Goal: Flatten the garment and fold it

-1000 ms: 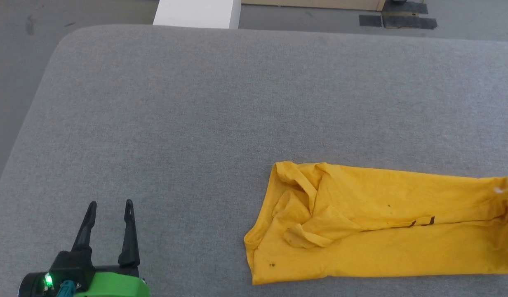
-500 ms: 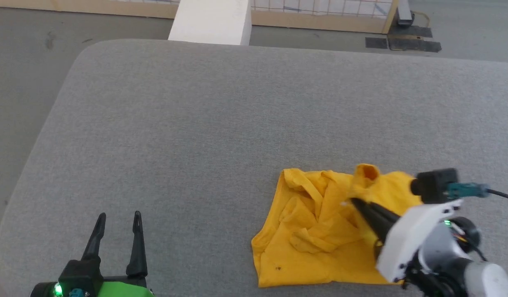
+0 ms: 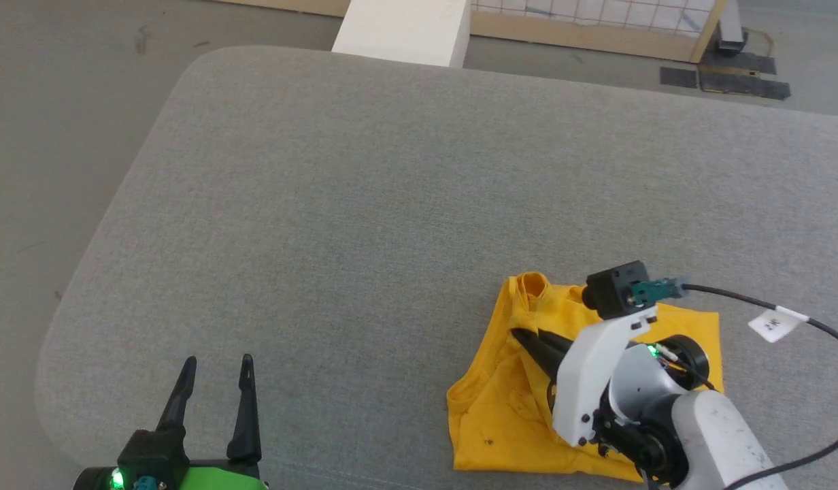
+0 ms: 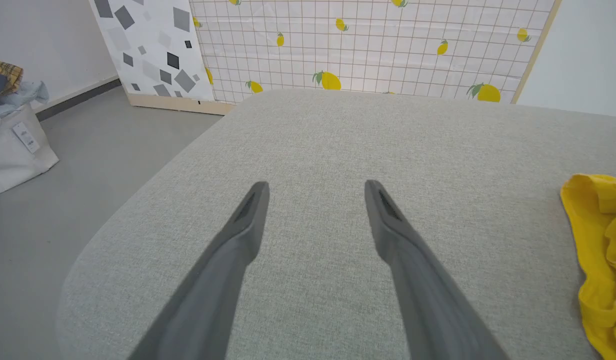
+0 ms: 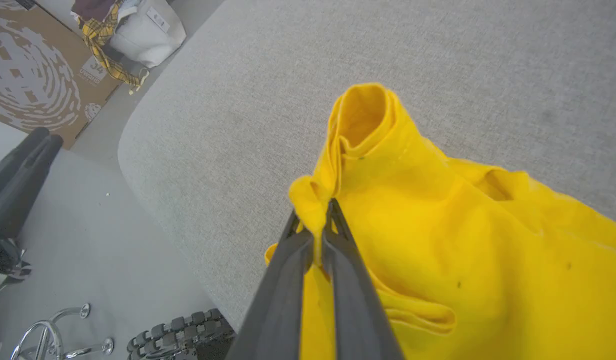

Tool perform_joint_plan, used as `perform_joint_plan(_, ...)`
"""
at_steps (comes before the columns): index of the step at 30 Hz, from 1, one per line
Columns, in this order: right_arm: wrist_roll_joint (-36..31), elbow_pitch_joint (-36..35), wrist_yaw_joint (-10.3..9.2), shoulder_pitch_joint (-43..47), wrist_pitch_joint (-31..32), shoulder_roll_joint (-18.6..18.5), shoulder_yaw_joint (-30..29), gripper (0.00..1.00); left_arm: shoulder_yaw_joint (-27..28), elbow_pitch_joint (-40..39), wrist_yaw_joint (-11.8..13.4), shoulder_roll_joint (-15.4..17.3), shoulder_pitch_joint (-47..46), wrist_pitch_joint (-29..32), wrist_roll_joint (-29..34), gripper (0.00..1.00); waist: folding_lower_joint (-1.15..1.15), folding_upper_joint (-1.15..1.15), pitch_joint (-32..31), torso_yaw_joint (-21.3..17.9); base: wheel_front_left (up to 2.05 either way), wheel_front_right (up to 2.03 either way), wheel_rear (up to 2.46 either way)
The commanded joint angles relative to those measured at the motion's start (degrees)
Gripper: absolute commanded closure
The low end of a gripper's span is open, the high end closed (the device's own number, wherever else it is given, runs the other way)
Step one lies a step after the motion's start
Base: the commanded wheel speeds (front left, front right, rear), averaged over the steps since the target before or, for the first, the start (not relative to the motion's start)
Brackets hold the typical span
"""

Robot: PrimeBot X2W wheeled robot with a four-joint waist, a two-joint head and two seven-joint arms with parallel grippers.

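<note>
As the head view has it, the garment [image 3: 500, 415], a plain yellow shirt with no print on show, lies in a rumpled, doubled-over heap near the front right of the grey padded bench [image 3: 392, 204]. The right claw [image 3: 516, 333] is raised over the heap, holding up a pinch of the cloth, fingers drawn together. The left claw [image 3: 218, 359] is at the front left, well apart from the cloth, fingers spread and nothing between them. Beyond the bench: a white block [image 3: 405, 27] and a lattice screen [image 3: 596, 13]. Left wrist view: left claw [image 4: 315, 187] wide apart over bare bench [image 4: 388, 130]; the garment [image 4: 598, 240] at the right edge, creased; a lemon-print screen [image 4: 368, 45] behind; a white bag [image 4: 13, 150] on the floor. Right wrist view: right claw [image 5: 313, 210] clamped on a small pinch of the garment [image 5: 463, 240], by a hem or edge that stands up in a loop above the rest; the bench [image 5: 288, 75] beyond; a cardboard box [image 5: 33, 85] on the floor. Condition of the work, by estimate: one rough fold-over is under way, but the cloth is not flat, with wrinkles, a raised loop and uneven edges. Left to do: set the pinched edge down, smooth the layers and square the folds.
</note>
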Motion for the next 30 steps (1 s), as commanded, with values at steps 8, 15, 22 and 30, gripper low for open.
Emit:
perform_joint_plan(8,-2.08,12.16,-0.08,-3.19,-3.28,0.14,0.08,0.0,-0.27,0.98,-0.51,-0.87,-1.97,-0.27,-0.38,0.0,0.0,0.0,1.44,1.87,0.0,0.0,0.0)
perform_joint_plan(15,0.35,13.61,-0.08,-5.28,-4.39,0.15,1.6,0.0,0.11,1.51,-0.65,-0.95,-2.25,-0.27,-0.52,0.0,0.0,0.0,1.68,0.68,0.0,0.0,0.0)
perform_joint_plan(22,1.81,3.94,-0.08,-2.94,-1.42,0.15,-1.37,0.0,0.61,1.54,-0.39,-0.61,-1.88,-0.27,-0.31,0.0,0.0,0.0,1.13,-1.98,0.0,0.0,0.0)
perform_joint_plan(30,-3.96,-9.27,-0.08,4.95,0.4,-2.7,-16.71,0.0,0.84,-0.06,-0.22,-0.17,-2.01,-0.27,0.37,0.0,0.0,0.0,2.01,-4.18,0.0,0.0,0.0)
